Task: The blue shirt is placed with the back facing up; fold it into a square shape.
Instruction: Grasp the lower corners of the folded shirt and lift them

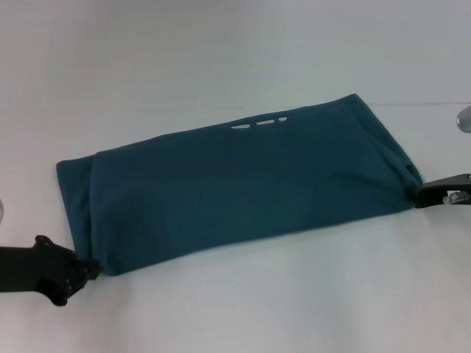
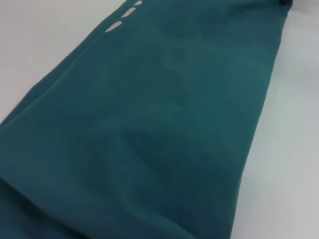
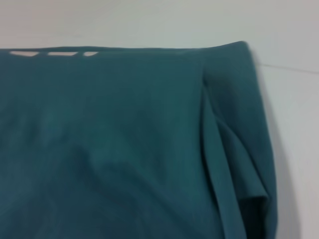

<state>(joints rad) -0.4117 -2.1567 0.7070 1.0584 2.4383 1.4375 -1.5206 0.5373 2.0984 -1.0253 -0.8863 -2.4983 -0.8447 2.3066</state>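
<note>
The blue shirt [image 1: 235,184] lies on the white table as a long folded band running from near left to far right. Small white marks [image 1: 259,123] peek out along its far edge. My left gripper [image 1: 90,269] sits right at the band's near-left corner, touching the cloth. At the right end, my right gripper [image 1: 416,195] is shut on the near-right corner, where the cloth bunches to a point. The left wrist view shows the blue shirt [image 2: 164,129] up close, and in the right wrist view the blue shirt [image 3: 124,139] has a raised fold at its end.
The white table [image 1: 235,44] stretches on all sides of the shirt. A grey rounded object [image 1: 465,118] shows at the right edge of the head view. A seam line [image 1: 434,104] crosses the table at the far right.
</note>
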